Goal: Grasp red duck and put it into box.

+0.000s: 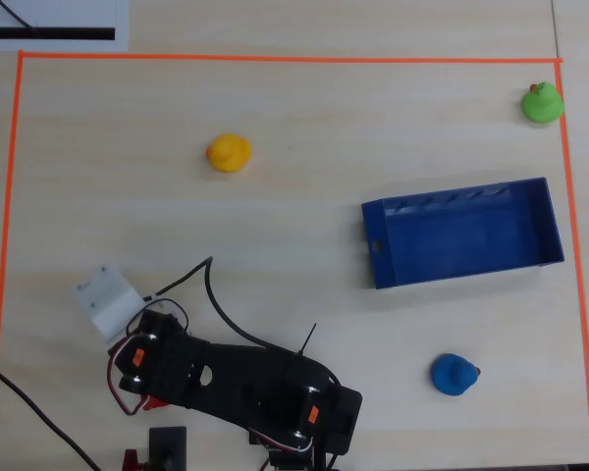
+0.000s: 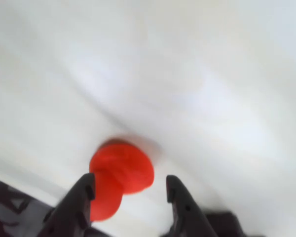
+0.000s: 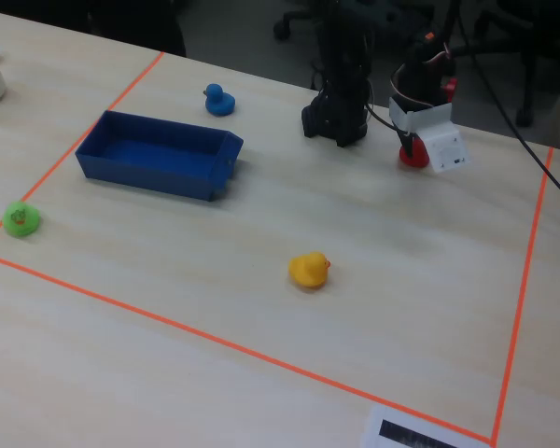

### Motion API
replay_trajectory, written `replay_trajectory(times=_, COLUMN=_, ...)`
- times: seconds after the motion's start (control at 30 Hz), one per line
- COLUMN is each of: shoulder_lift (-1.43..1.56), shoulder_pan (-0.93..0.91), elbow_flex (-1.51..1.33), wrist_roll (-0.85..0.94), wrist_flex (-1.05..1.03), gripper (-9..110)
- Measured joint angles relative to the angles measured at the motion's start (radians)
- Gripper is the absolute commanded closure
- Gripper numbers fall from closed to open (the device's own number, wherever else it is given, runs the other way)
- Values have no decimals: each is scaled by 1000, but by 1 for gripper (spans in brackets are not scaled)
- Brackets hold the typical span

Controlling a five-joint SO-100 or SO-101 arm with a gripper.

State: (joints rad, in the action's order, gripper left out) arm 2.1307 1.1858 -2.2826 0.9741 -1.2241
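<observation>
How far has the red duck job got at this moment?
Early stage. The hand is down at the red duck, fingers open either side of it, not yet closed. The box is empty. Left: close, lift, carry across, drop in.

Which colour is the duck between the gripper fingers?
Red duck; the wrist view shows it best.

Pale wooden table (image 3: pixel 261 308) under even light; dark office chairs (image 3: pixel 504 37) crowd the floor at one o'clock.
</observation>
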Motion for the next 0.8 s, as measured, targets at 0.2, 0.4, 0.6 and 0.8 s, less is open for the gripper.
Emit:
replay_trajectory(times=0.2, shoulder_lift=-11, shoulder_pan=41, elbow_flex=-52, wrist_roll=-80, wrist_flex=-104, gripper=79)
replay_trajectory(times=0.4, shoulder_lift=-58, shoulder_pan=43, elbow_flex=12, wrist_roll=-138, wrist_flex=-218, gripper=78)
replay_trajectory(times=0.6, shoulder_lift=-101, shoulder_pan=49, elbow_flex=115, wrist_roll=-184, wrist_flex=-221, gripper=78)
replay_trajectory(times=0.8, shoulder_lift=-67, shoulder_pan=52, elbow_flex=120, wrist_roll=-219, wrist_flex=-276, gripper=78)
